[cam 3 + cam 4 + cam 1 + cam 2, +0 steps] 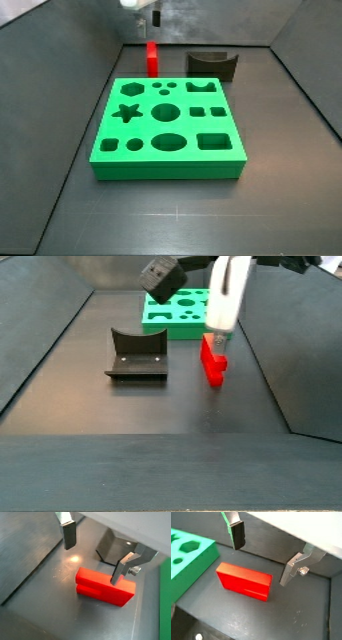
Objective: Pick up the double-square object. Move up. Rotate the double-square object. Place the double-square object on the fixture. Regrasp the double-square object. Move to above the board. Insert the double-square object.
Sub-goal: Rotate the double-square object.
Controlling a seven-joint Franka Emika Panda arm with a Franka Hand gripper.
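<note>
The dark grey floor (174,225) is carrying 3 things, and low dark walls are running along its sides. The board (171,160) is lying flat in the middle of the floor in a side view, its cut-outs facing up. The double-square object (213,361) is resting on the floor just beyond the board's far edge, and the fixture (138,356) is standing beside it, close but apart. The gripper (91,557) is hanging above the double-square object with its jaws spread wide, the fingers clear of the block in both wrist views.
</note>
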